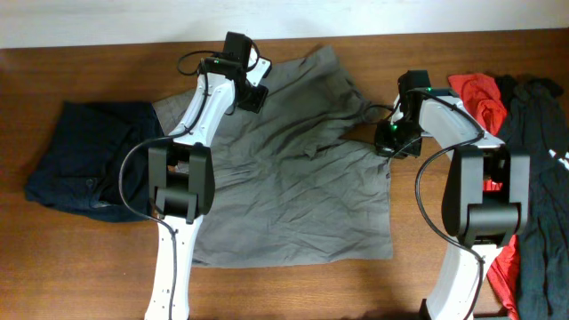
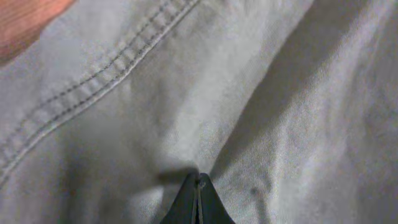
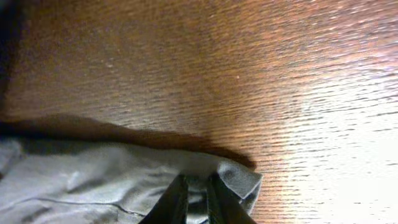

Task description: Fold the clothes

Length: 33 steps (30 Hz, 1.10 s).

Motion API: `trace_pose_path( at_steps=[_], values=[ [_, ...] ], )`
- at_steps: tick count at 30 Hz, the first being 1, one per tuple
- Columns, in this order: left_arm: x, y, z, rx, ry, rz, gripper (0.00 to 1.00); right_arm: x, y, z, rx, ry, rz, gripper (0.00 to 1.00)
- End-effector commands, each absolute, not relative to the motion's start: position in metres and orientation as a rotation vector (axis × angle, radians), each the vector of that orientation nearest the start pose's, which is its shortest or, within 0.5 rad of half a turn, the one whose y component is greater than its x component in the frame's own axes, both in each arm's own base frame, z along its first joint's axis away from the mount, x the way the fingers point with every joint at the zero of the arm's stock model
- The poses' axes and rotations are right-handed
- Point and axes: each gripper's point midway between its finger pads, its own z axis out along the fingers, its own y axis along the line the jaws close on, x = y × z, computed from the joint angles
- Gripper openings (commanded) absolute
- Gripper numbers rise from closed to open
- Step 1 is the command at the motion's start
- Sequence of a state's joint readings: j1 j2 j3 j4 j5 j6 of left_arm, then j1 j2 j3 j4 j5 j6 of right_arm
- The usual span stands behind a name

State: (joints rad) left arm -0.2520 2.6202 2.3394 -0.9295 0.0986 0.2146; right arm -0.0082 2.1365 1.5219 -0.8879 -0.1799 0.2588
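The clothes [image 1: 293,178] are one wrinkled grey-khaki garment spread across the middle of the wooden table [image 1: 89,267]. My left gripper [image 1: 252,96] sits on its upper part, just left of the middle. In the left wrist view this gripper [image 2: 198,179] is shut, and creases in the cloth [image 2: 249,74] run out from its tips, below a double-stitched seam [image 2: 93,81]. My right gripper [image 1: 388,147] is at the garment's right edge. Its nearly closed fingers [image 3: 196,182] have grey cloth between them, beside a curled-up corner [image 3: 239,177] lying on bare wood [image 3: 217,74].
A dark navy garment [image 1: 84,160] lies bunched at the left of the table. A red garment [image 1: 480,98] and a black garment [image 1: 538,178] lie along the right side, close to the right arm's base.
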Motion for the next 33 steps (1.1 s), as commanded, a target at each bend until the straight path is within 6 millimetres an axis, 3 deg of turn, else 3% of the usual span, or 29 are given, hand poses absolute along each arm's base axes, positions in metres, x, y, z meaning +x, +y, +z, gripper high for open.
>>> trace_pose_path(
  at_steps=[1, 5, 6, 10, 14, 17, 21, 25, 29, 33],
  values=[
    [0.559, -0.142, -0.023, 0.643, 2.787, -0.018, 0.02, 0.429, 0.033, 0.028, 0.276, 2.979, 0.312, 0.16],
    [0.567, -0.148, -0.005, 0.642, 2.753, -0.032, 0.02, 0.478, 0.065, 0.081, 0.152, 2.725, 0.564, 0.14],
    [0.568, -0.150, -0.001, 0.643, 2.741, -0.047, 0.02, 0.486, 0.068, 0.085, 0.170, 2.686, 0.587, 0.14],
    [0.580, -0.170, 0.020, 0.656, 2.659, -0.160, 0.05, 0.514, 0.080, 0.082, 0.209, 2.588, 0.625, 0.13],
    [0.591, -0.184, 0.036, 0.662, 2.582, -0.236, 0.10, 0.530, 0.105, 0.058, 0.152, 2.560, 0.651, 0.13],
    [0.592, -0.190, 0.038, 0.671, 2.565, -0.283, 0.10, 0.528, 0.117, 0.028, 0.151, 2.607, 0.652, 0.13],
    [0.591, -0.217, 0.050, 0.719, 2.484, -0.484, 0.12, 0.511, 0.108, -0.010, 0.218, 2.726, 0.576, 0.09],
    [0.592, -0.243, 0.058, 0.785, 2.382, -0.599, 0.13, 0.500, 0.092, -0.016, 0.234, 2.784, 0.457, 0.09],
    [0.590, -0.257, 0.039, 0.814, 2.387, -0.596, 0.13, 0.493, 0.092, -0.018, 0.214, 2.814, 0.448, 0.10],
    [0.585, -0.260, 0.003, 0.824, 2.454, -0.525, 0.03, 0.486, 0.091, -0.021, 0.219, 2.845, 0.444, 0.10]
  ],
)
